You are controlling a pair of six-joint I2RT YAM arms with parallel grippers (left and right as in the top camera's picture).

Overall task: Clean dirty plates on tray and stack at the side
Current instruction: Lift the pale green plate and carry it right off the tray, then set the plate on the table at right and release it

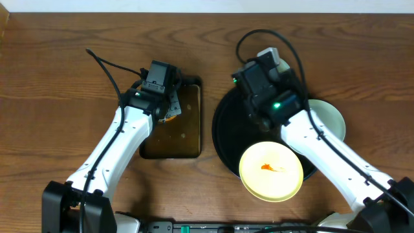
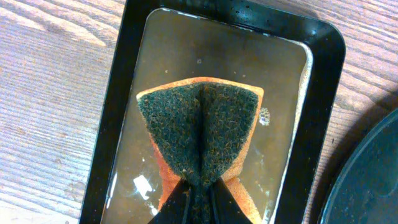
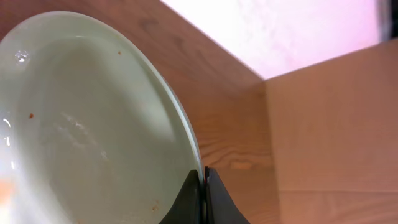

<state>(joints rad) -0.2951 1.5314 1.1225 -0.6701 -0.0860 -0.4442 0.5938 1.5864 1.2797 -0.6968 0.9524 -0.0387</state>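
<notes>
My right gripper (image 3: 204, 180) is shut on the rim of a pale blue-white plate (image 3: 87, 124), held tilted, with small orange specks on it. In the overhead view the right gripper (image 1: 259, 77) is over the back of the round black tray (image 1: 226, 136), and the held plate is hidden under the arm. A pale yellow plate (image 1: 272, 171) with an orange smear lies on the tray's front edge. Another pale plate (image 1: 330, 116) lies at the tray's right edge, partly under my right arm. My left gripper (image 2: 199, 190) is shut on a folded sponge (image 2: 199, 130).
The sponge, orange with a dark green scrub face, hangs over a small dark rectangular tray (image 2: 112, 124) holding brownish water. In the overhead view this tray (image 1: 184, 139) lies left of the round tray. Brown wood tabletop (image 1: 58, 84) surrounds both.
</notes>
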